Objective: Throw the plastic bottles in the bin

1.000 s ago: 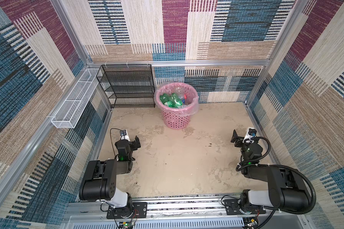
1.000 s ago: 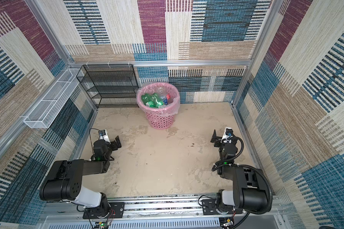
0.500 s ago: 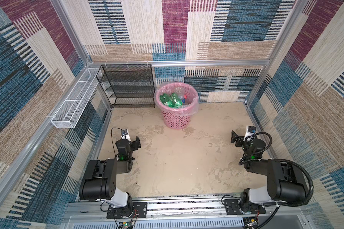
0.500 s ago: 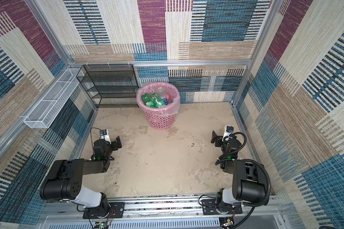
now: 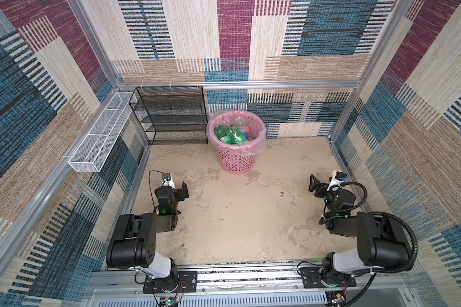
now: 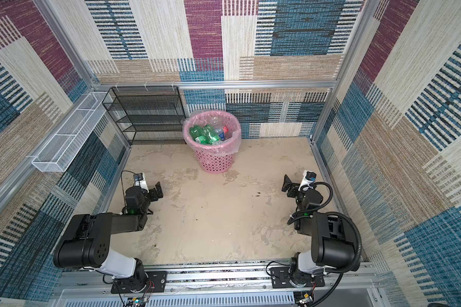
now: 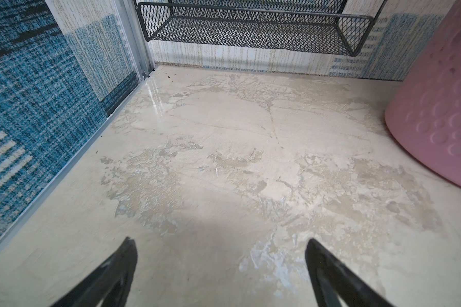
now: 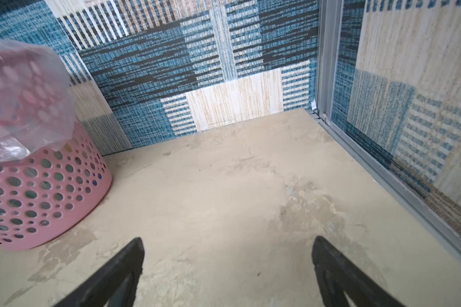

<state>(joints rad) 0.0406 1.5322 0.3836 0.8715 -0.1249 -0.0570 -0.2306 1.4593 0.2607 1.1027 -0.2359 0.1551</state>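
The bin [image 5: 236, 159] [image 6: 215, 160] is a pink perforated basket with a clear bag liner, standing at the back of the floor. Several plastic bottles [image 5: 229, 134] [image 6: 205, 133], green and clear, lie inside it. No bottle shows on the floor. My left gripper [image 5: 183, 189] [image 6: 157, 190] rests low at the left, open and empty. In the left wrist view, the left gripper [image 7: 220, 247] shows only bare floor between its fingers, and the bin [image 7: 437, 119] stands off to one side. My right gripper [image 5: 314, 183] [image 6: 288, 183] [image 8: 228, 247] is open and empty at the right, well short of the bin [image 8: 37, 191].
A black mesh shelf rack [image 5: 171, 117] [image 7: 250, 29] hangs on the back wall beside the bin. A long white wire basket [image 5: 99, 138] is fixed along the left wall. Patterned walls with metal frame rails enclose the beige floor [image 5: 237, 212].
The right arm's upper links have shifted slightly toward the back. Its gripper has stayed in nearly the same place. The left arm and the bin have not moved.
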